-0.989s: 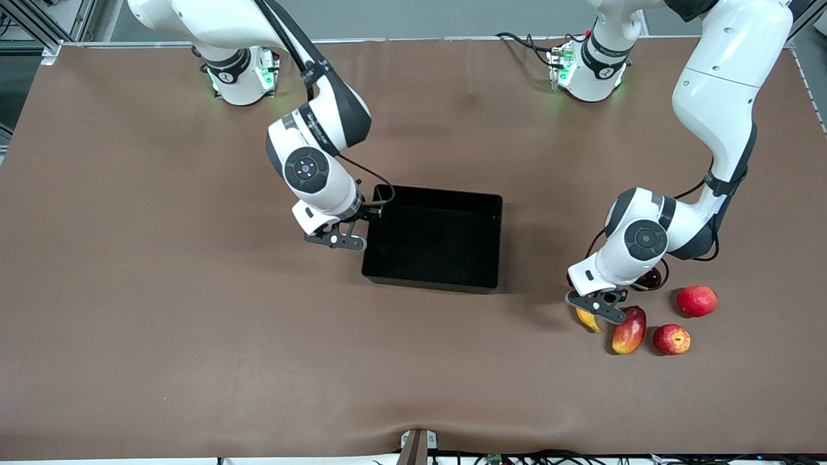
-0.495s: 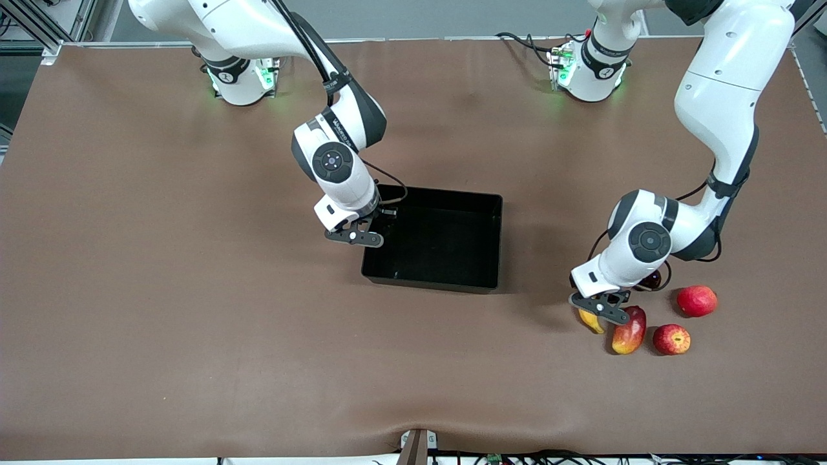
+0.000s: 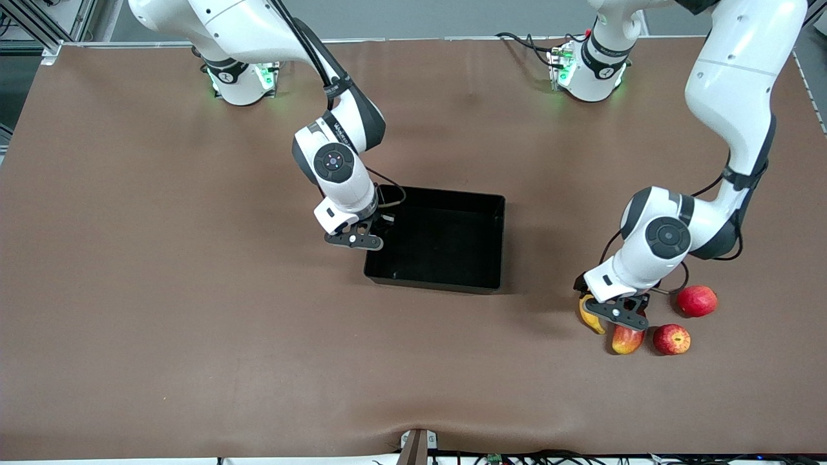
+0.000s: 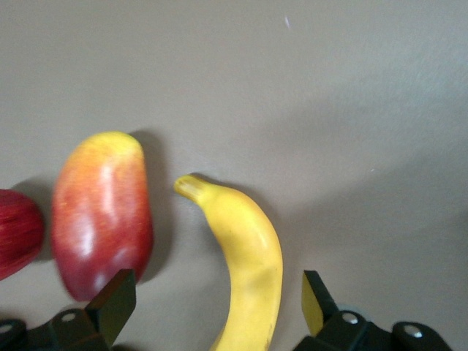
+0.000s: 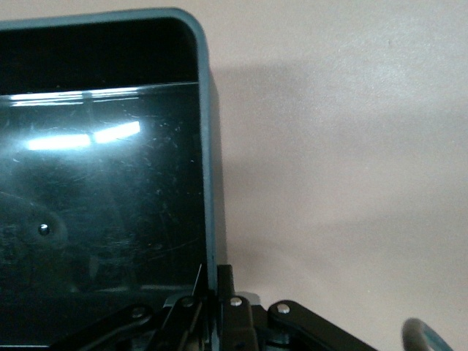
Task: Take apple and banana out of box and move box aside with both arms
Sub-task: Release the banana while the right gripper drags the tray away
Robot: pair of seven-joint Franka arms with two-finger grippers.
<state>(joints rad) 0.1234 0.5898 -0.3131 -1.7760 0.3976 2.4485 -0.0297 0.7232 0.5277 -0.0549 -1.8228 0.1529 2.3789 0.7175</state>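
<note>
The black box (image 3: 434, 274) sits mid-table. My right gripper (image 3: 355, 241) is at the box's wall toward the right arm's end. In the right wrist view the gripper (image 5: 212, 282) is shut on that wall (image 5: 209, 168), one finger inside and one outside. The yellow banana (image 3: 588, 316) lies toward the left arm's end, beside the mango (image 3: 625, 340). The red apple (image 3: 671, 339) lies beside the mango. My left gripper (image 3: 621, 316) is open just above the banana. In the left wrist view its fingers (image 4: 117, 301) straddle the banana (image 4: 246, 252), not touching it.
A plain red round fruit (image 3: 696, 300) lies farther from the front camera than the apple. The mango (image 4: 102, 212) lies close beside the banana, under one left finger. The box is empty. Brown table (image 3: 194, 336) lies bare around them.
My right gripper moved to the box's wall and closed on it; the box shifted slightly. My left gripper rose above the banana and mango and opened.
</note>
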